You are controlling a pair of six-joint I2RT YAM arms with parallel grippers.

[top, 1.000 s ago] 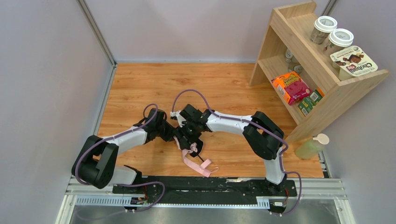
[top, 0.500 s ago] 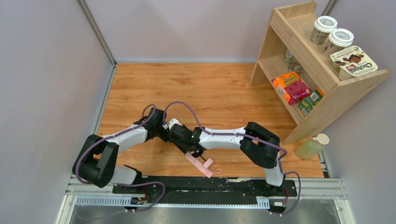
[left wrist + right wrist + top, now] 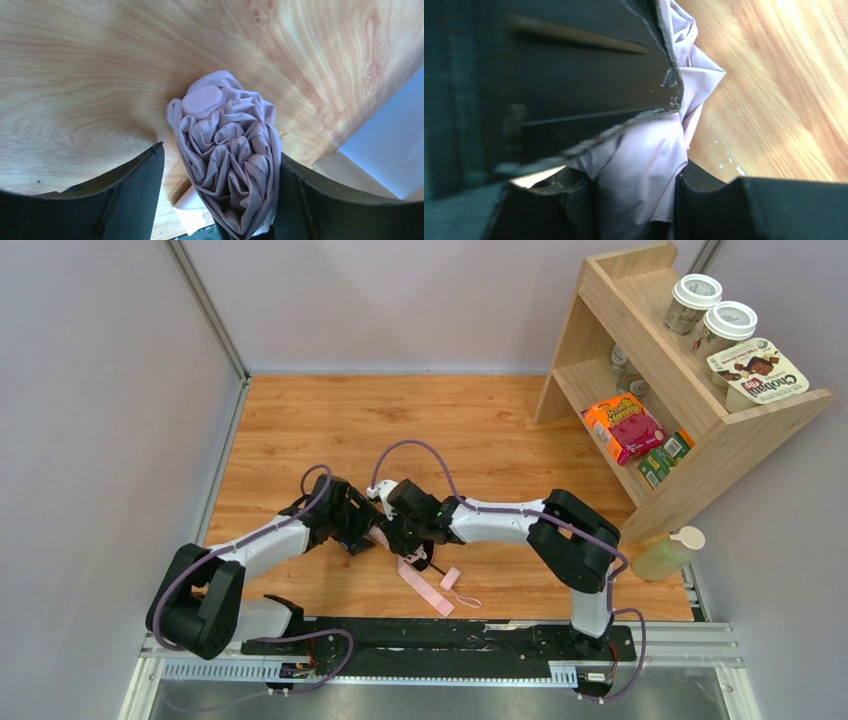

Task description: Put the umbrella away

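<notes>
"Chobani Flip" is read on the yogurt tub (image 3: 757, 376) atop the wooden shelf (image 3: 640, 302). Print on the orange box (image 3: 625, 427) is blurred.

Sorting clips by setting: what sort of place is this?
Probably a robot test cell, not a home: plain grey walls around a wooden table, with a shelf of groceries.
</notes>
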